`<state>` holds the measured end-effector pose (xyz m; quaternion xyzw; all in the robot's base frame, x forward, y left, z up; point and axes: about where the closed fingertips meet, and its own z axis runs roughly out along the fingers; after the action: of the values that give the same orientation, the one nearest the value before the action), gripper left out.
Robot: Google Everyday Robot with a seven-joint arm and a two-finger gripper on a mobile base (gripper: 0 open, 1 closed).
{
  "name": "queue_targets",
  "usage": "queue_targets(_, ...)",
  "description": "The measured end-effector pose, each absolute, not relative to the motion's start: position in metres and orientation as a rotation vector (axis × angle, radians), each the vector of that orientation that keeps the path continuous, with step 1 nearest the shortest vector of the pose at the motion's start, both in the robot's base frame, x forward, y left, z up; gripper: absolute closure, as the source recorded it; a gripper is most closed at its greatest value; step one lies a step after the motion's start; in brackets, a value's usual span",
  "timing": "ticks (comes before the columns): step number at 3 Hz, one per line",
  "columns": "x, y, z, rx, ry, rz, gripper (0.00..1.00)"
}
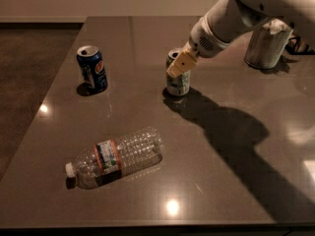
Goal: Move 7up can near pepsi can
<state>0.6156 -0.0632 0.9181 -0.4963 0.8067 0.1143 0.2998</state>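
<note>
The 7up can [178, 85] is pale green and white and stands upright near the middle of the dark table. My gripper [178, 65] is at the can's upper part, reaching in from the upper right on the white arm [231, 18]; its yellow tip covers part of the can's top. The pepsi can [92, 69] is dark blue with a round logo. It stands upright to the left, about a third of the table's width from the 7up can.
A clear plastic bottle [115, 156] with an orange-banded label lies on its side near the table's front left. A metal cylindrical container [266, 43] stands at the back right. The table's left edge [44, 117] runs close to the pepsi can.
</note>
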Motion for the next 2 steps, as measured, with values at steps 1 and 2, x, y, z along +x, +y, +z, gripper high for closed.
queue_targets(1, 0.62, -0.04, 0.929, -1.376, 2.091, 0.315, 0.8)
queue_targets(2, 0.635, -0.004, 0.934, -1.473, 2.025, 0.328, 1.0)
